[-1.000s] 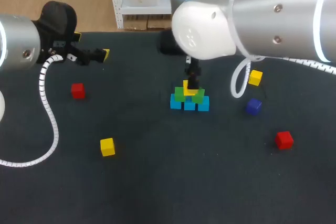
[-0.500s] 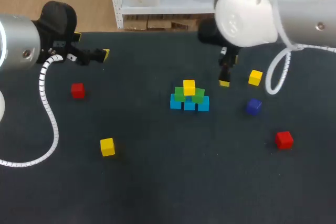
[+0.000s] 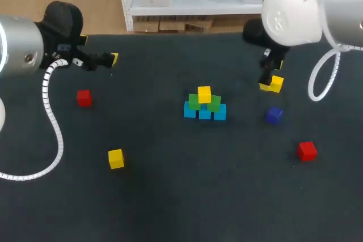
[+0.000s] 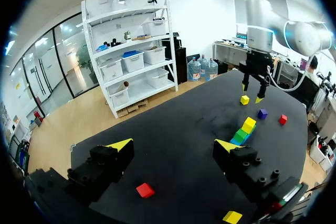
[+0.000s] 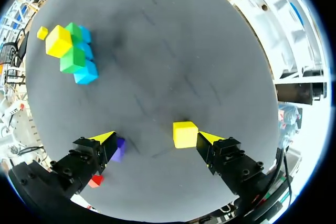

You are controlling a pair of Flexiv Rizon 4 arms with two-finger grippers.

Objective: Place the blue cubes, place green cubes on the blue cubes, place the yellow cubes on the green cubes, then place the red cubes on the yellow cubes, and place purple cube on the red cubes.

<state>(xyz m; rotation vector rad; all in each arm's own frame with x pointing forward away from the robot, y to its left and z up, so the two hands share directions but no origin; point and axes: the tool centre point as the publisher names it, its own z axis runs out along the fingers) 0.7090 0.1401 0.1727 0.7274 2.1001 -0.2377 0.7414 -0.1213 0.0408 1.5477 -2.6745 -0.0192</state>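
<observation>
At the table's middle stands a pyramid: three blue cubes [image 3: 205,113], two green cubes [image 3: 194,102] on them and one yellow cube [image 3: 204,94] on top. My right gripper [image 3: 267,85] is open over a loose yellow cube [image 3: 276,84] at the back right. In the right wrist view that yellow cube [image 5: 185,134] lies between the spread fingers of the right gripper [image 5: 156,138], close to one of them. The purple cube [image 3: 274,115] and a red cube [image 3: 307,151] lie nearby. My left gripper [image 3: 99,49] is open at the back left, holding nothing.
A second red cube [image 3: 84,98] and another yellow cube [image 3: 115,158] lie on the left half of the dark table [image 3: 170,196]. The left wrist view shows its own gripper [image 4: 173,145] open above the table, the red cube [image 4: 145,190] under it.
My right arm has swung from over the pyramid to the right and now stands at the loose yellow cube. The left arm and all cubes have stayed put.
</observation>
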